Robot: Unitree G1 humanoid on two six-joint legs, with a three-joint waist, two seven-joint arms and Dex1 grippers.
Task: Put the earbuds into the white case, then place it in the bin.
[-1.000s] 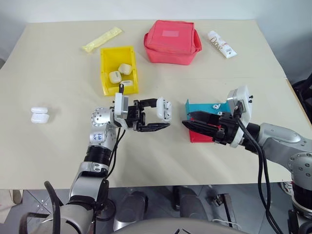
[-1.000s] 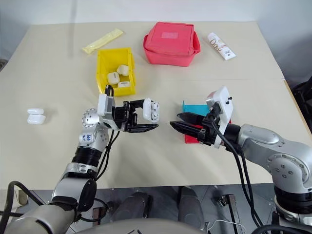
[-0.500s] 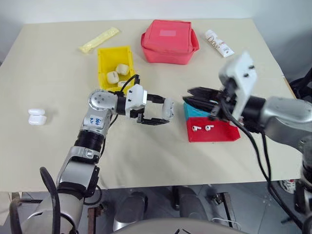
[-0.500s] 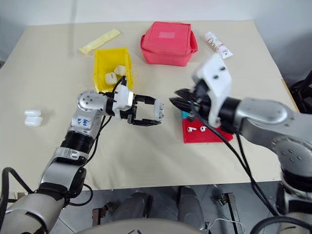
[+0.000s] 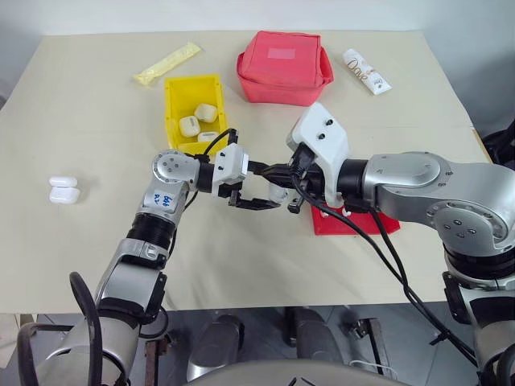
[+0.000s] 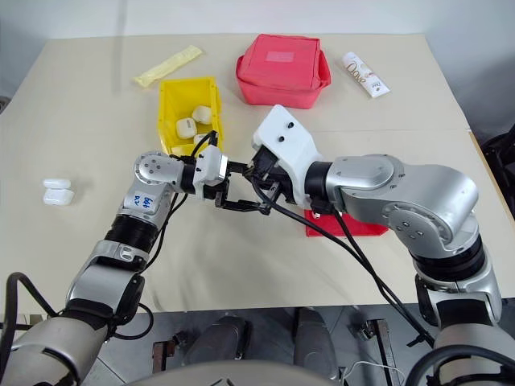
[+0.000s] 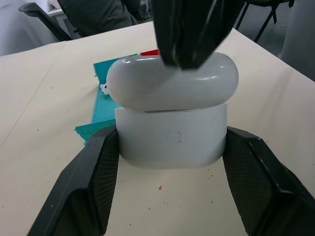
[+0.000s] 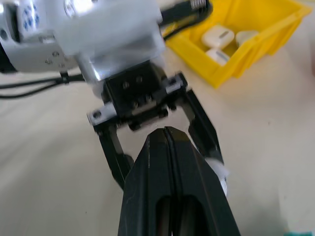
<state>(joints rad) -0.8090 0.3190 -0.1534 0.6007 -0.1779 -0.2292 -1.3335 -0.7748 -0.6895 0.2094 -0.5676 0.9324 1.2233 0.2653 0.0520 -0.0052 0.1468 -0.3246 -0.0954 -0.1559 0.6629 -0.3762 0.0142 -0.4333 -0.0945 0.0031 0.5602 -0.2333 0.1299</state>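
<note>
- A spare white case sits at the far left of the worktop (image 5: 96,104), well apart from the arms.
- Bin (image 5: 179,92): yellow, back-left of centre, several cases inside.
- Left claw (image 7: 170,147) grasps the white case (image 7: 172,110) by its sides, mid-worktop, lid nearly down.
- Right claw (image 8: 170,135) clenched, tips pressed on the lid top.
- Earbuds (image 7: 104,88): one visible in the teal tray (image 7: 106,105); red tray (image 5: 354,221) beside it.
</note>
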